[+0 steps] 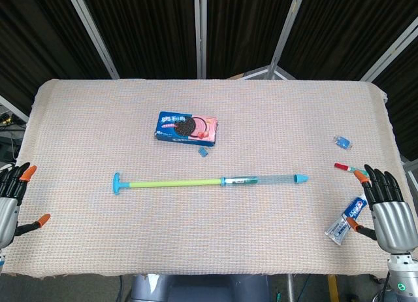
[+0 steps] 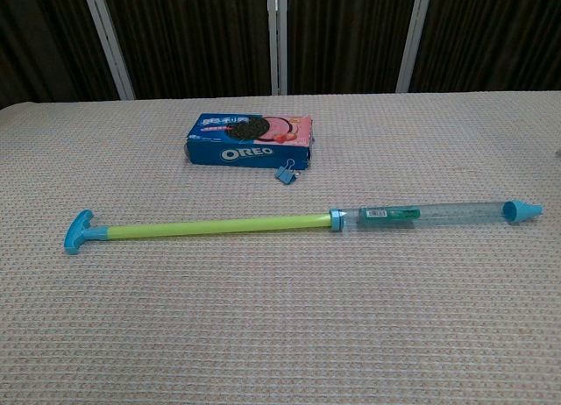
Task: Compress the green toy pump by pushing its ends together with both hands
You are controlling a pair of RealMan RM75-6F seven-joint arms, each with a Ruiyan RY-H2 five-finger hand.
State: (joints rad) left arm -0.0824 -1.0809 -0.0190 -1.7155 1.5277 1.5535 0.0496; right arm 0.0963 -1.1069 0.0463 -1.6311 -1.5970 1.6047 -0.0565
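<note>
Head view: set high, angled steeply down; the whole table (image 1: 78, 112) is taken in, out to the dark screens behind.
Chest view: set low and near, facing level across the tabletop.
Shared area: table centre, where the pump (image 1: 209, 181) (image 2: 289, 221) and cookie box (image 1: 187, 127) (image 2: 250, 140) are seen.

green-and-blue toy pump (image 1: 209, 181), blue Oreo box (image 1: 187, 127)

Blue Oreo box (image 1: 187, 127) lying flat mid-table on the woven tablecloth (image 1: 98, 119), with a small blue binder clip (image 1: 203, 152) just beside its near edge. Toward the right edge, another small blue clip (image 1: 342, 142), a red-capped marker (image 1: 347, 167), and a toothpaste tube (image 1: 346, 218) lying nearest the front.
</note>
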